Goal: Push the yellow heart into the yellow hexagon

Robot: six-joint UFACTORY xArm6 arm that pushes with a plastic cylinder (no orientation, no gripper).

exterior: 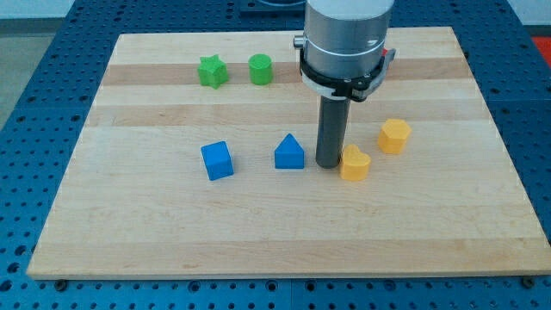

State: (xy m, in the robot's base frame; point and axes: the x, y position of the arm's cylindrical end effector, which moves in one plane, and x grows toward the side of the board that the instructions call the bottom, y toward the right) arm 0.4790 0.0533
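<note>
A wooden board (258, 241) lies on a blue perforated table (34, 103). Near the view's top sit a green star (212, 71) and, just beside it on the right, a green cylinder (261, 69) (the two stand apart). Lower down, a blue cube (217, 160) rests left of a blue triangle (289, 152), with a gap between them.

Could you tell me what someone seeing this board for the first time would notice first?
The big grey arm coming down from the view's top, with my tip planted near the board's middle, right beside the yellow heart on its left. The yellow hexagon sits apart, up and to the heart's right. The blue triangle and blue cube lie left of the tip, and the green star and green cylinder near the top.
</note>
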